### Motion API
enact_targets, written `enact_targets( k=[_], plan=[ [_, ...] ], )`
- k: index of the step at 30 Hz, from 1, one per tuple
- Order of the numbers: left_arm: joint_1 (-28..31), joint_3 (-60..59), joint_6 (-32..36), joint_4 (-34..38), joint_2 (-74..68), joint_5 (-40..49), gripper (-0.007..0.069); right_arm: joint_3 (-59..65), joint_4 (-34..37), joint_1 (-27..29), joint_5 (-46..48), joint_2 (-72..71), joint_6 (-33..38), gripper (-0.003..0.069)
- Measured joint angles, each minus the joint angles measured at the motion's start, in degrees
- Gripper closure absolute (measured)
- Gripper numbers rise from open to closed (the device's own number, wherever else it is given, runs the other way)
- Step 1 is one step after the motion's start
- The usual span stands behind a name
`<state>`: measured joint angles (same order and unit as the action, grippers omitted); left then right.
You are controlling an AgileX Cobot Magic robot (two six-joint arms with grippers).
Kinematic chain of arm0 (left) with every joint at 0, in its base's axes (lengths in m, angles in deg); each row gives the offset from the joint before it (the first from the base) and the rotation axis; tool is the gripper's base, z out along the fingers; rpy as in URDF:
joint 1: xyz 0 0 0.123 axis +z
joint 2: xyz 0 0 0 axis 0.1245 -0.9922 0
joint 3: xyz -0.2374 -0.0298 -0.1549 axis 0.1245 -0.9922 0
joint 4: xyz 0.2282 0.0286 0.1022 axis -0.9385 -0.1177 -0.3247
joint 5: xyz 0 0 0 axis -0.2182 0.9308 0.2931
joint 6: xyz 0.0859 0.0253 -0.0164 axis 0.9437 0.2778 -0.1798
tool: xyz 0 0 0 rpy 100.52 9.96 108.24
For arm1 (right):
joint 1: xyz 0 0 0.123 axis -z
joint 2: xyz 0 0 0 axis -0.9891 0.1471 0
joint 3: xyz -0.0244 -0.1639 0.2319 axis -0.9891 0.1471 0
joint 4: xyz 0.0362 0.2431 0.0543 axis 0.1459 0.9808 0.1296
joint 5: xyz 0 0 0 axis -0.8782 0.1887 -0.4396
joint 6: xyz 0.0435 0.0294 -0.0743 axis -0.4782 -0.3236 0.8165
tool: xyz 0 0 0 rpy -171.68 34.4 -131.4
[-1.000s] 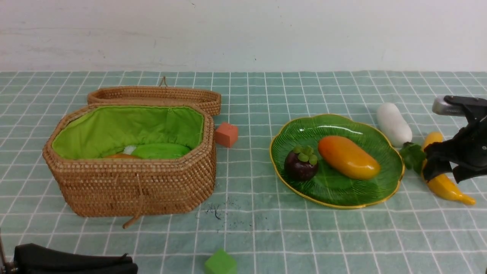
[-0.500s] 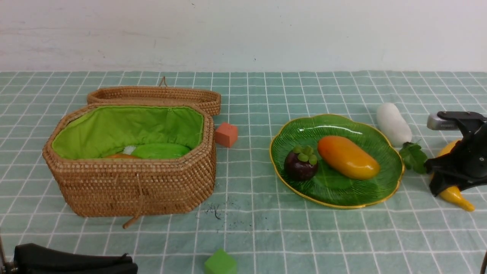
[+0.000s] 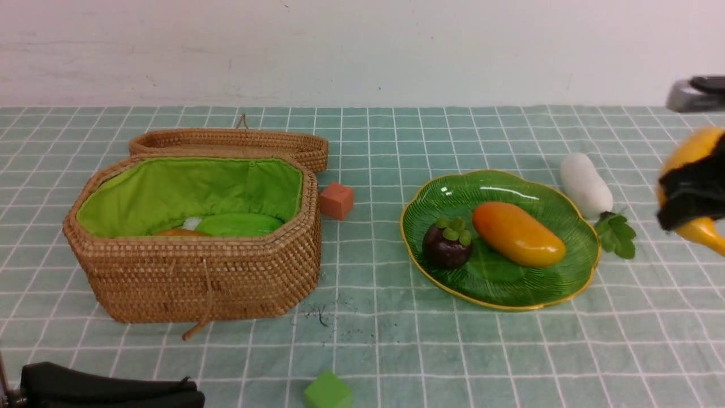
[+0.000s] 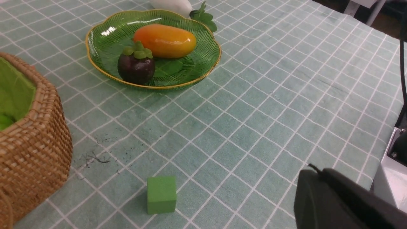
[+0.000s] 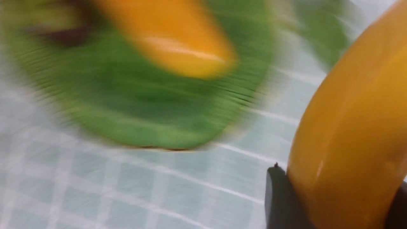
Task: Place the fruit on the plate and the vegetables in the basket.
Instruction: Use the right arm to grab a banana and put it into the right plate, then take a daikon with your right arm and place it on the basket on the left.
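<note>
Bright, even light falls from above, leaving only faint, soft shadows beside the basket [image 3: 192,277] and the plate [image 3: 498,280]. White glare streaks the plate's glass and the mango [image 3: 518,235]. The front and left wrist views are sharp. The right wrist view is heavily motion-blurred; only the close banana [image 5: 349,143] looks fairly crisp.

My right pincer [image 3: 688,195] hangs in the air, jaws clamped across the middle of the banana [image 3: 695,148], whose ends stick out above and below them. My left pincer [image 4: 341,200] hangs higher, jaws pressed together.
</note>
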<state>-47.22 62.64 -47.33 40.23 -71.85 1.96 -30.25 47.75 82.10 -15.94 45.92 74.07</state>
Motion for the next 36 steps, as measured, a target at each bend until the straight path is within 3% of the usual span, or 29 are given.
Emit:
enact_targets(
  k=[2,3,7,17,21,23,24,28,32,36],
  plan=[
    [0.00,0.00,0.00,0.00,0.00,0.00,0.0634,0.00,2.59,-2.00,-0.08,0.00,4.63,0.0351],
    [0.00,0.00,0.00,0.00,0.00,0.00,0.0634,0.00,6.05,-5.36,-0.80,0.80,10.59,0.0351],
    [0.00,0.00,-0.06,0.19,0.00,-0.01,0.0634,0.00,8.38,-11.21,-6.31,6.15,15.98,0.0351],
    [0.00,0.00,-0.17,1.99,0.00,-0.47,0.0634,0.18,7.64,-12.95,-11.62,13.87,12.06,0.0323],
    [0.00,0.00,-0.17,3.42,0.00,-3.74,0.0634,0.18,6.09,-12.95,-11.21,13.76,10.92,0.0175],
    [0.00,0.00,-0.17,3.56,0.00,-4.35,0.0634,0.18,5.61,-12.95,-10.86,13.42,10.26,0.0146],
    [0.00,0.00,-0.17,3.69,0.00,-5.00,0.0634,0.18,4.22,-12.95,-10.19,12.43,8.67,0.0109],
    [0.00,0.00,-0.17,3.79,-0.03,-5.54,0.0631,0.18,-1.08,-12.52,-9.67,8.57,3.85,0.0099],
    [0.00,0.00,-0.17,3.84,-0.03,-7.89,0.0631,-0.02,-7.16,-9.18,-12.76,5.52,-7.57,0.0148],
    [0.00,0.00,-0.17,3.84,-0.03,-11.78,0.0631,-4.70,-8.93,-2.27,-14.86,8.67,-16.01,0.0188]
  ],
)
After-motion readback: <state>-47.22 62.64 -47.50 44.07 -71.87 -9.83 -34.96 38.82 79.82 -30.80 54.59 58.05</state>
